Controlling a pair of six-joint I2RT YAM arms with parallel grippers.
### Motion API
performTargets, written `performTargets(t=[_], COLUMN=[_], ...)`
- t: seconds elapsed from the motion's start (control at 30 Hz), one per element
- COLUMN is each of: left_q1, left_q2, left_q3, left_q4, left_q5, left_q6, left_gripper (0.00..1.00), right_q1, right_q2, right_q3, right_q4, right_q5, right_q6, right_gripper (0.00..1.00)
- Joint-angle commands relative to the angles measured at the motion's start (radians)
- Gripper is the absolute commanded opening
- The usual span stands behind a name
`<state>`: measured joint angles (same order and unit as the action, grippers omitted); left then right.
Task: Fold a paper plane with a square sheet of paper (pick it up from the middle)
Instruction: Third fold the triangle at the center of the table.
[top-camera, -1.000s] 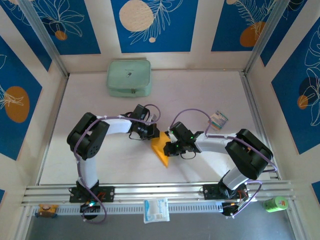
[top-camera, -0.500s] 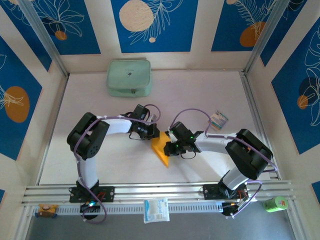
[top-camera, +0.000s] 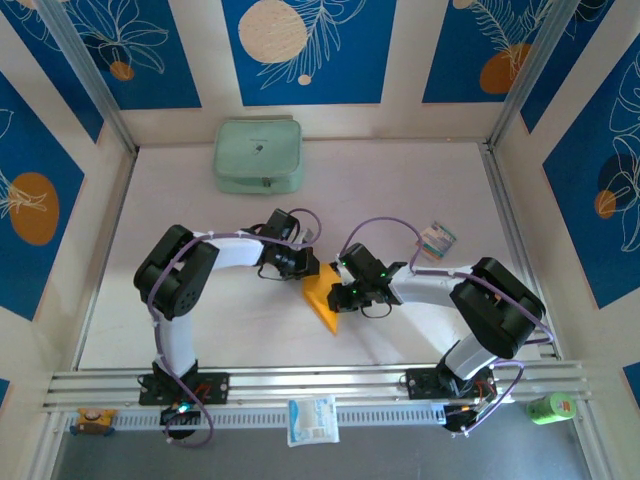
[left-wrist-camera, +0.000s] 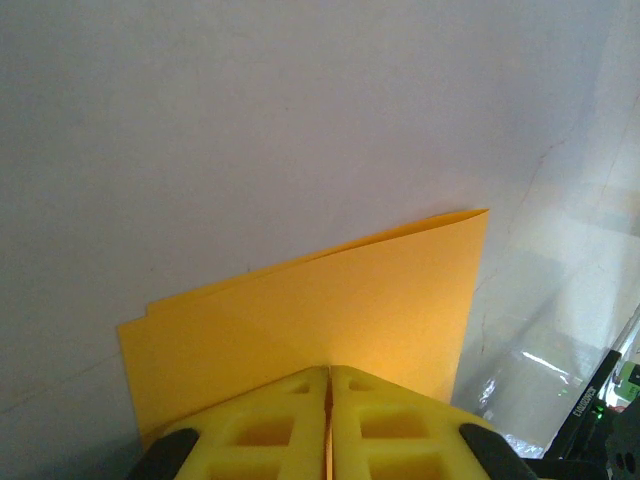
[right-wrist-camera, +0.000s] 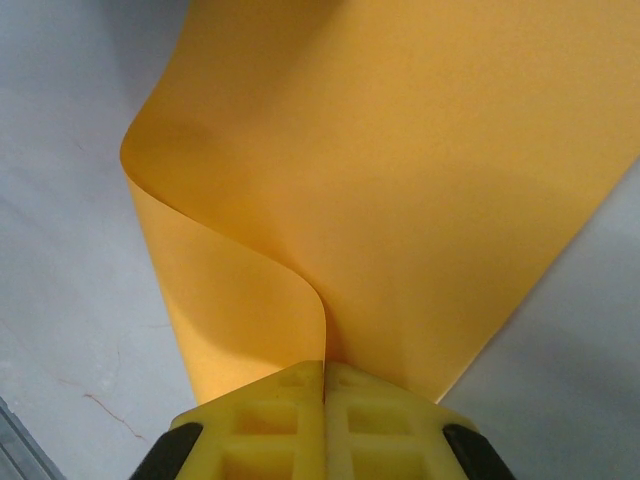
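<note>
Orange-yellow thin square sheet of paper curls into a loose first fold, uncreased; left tool and right tool are both clamped on it. Plane folds remain.

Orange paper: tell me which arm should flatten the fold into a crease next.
Right, probably. The right gripper is shut on the orange paper just beside its rounded, uncreased bend, so it could press that down. The left gripper is shut on the flat-lying layers and serves better as anchor.
</note>
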<state>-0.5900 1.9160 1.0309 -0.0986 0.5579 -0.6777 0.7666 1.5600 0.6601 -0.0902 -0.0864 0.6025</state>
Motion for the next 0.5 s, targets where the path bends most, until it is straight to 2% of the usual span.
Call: performTargets(t=[0.0, 0.13, 0.23, 0.3, 0.47], left_q1=[0.004, 0.009, 0.009, 0.009, 0.009], left_q2=[-0.03, -0.089, -0.143, -0.178, -0.272], left_q3=[0.037, 0.049, 0.023, -0.005, -0.107], left_q4=[-0.088, -0.124, -0.12, -0.111, -0.051], left_q5=[-0.021, -0.059, -0.08, -0.076, -0.049], left_q6=[0.038, 0.046, 0.029, 0.017, -0.025], left_gripper=[0.14, 0.24, 0.28, 0.28, 0.19], right_q1=[0.008, 0.007, 0.004, 0.002, -0.011], right_q2=[0.031, 0.035, 0.042, 0.046, 0.059], right_q3=[-0.002, -0.002, 0.004, 0.01, 0.024], right_q4=[-0.015, -0.005, -0.001, -0.001, -0.005], right_q5=[0.003, 0.002, -0.001, -0.001, -0.014], right_q6=[-0.006, -0.005, -0.011, -0.017, -0.039], right_gripper=[0.03, 0.03, 0.03, 0.03, 0.03])
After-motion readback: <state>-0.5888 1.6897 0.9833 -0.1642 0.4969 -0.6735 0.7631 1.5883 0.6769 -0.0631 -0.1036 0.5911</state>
